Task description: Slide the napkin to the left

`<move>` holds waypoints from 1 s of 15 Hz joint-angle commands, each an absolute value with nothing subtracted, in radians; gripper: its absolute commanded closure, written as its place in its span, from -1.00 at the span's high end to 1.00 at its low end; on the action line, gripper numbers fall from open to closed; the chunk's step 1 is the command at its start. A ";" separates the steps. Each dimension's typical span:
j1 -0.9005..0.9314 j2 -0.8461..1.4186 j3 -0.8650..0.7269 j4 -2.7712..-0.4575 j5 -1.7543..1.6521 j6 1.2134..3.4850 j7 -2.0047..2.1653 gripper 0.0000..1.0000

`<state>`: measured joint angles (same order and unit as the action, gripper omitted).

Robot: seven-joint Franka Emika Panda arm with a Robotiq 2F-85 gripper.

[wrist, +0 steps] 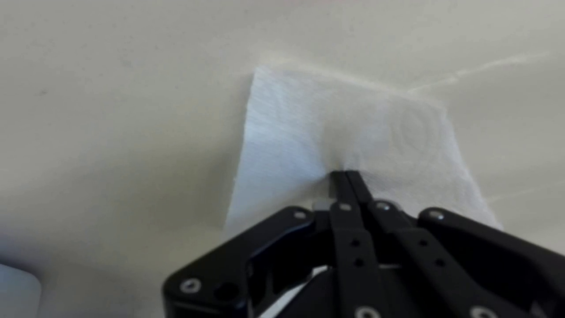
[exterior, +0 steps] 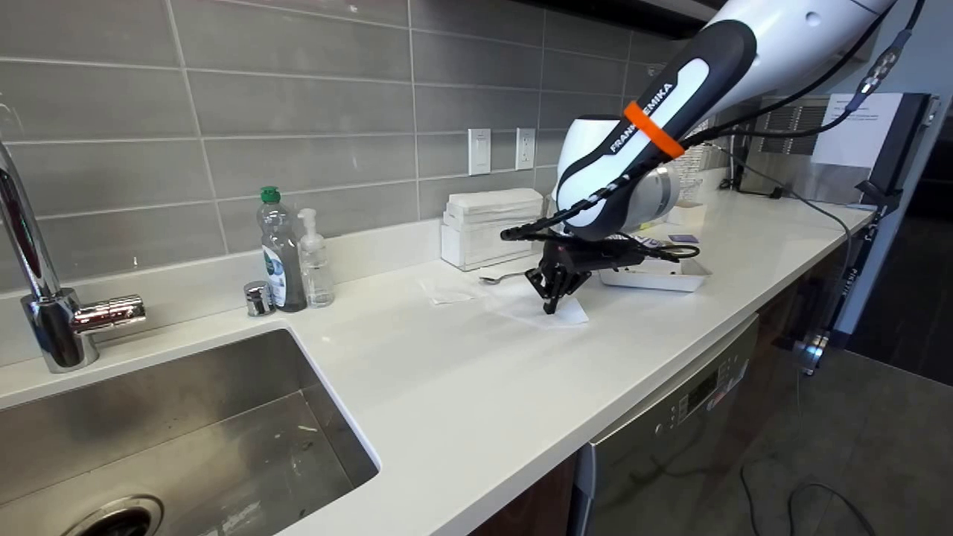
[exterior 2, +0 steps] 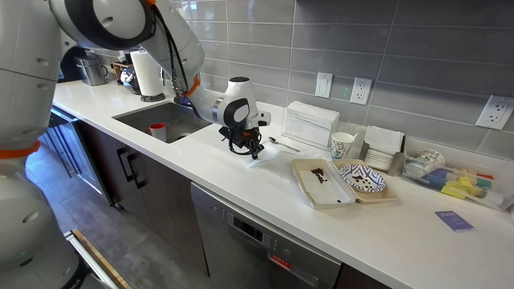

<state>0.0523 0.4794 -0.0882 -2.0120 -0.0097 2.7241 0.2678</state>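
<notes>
Glossy, pale-grouted grey rectangular wall tiles (exterior: 313, 104) run above a long white countertop (exterior 2: 401, 241) in both exterior views, a rectangular stainless-steel sink (exterior: 186, 387) set into it. Beneath: dark-brown cabinet doors (exterior 2: 168, 208) beside a silver-grey dishwasher (exterior 2: 237, 265), over a mottled grey floor (exterior 2: 160, 263). Light glints off upper tiles; dark area (exterior: 908, 253) at the right edge of an exterior view too dim to identify.

The thin, squarish white paper napkin (wrist: 282, 128) shows a bluish tint on 1 side in the wrist view; the 2-fingered gripper (wrist: 344, 173) is black. The jointed arm (exterior: 733, 56) is white and black with orange bands (exterior: 654, 129). A round plate (exterior 2: 351, 170) carries a blue-and-white geometric pattern, a rectangular card (exterior 2: 453, 220) is purple, a see-through plastic bottle (exterior: 280, 242) has a green cap (exterior: 270, 195), and rectangular tiles (exterior: 298, 100) are grey.
</notes>
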 commanded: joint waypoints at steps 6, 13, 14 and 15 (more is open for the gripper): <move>0.149 0.514 -0.184 -1.972 -0.084 2.695 0.397 -0.41; 0.153 0.547 -0.166 -1.922 -0.048 2.697 0.425 -0.15; 0.149 0.551 -0.161 -1.918 -0.043 2.699 0.426 -0.12; 0.145 0.553 -0.156 -1.916 -0.037 2.703 0.425 -0.12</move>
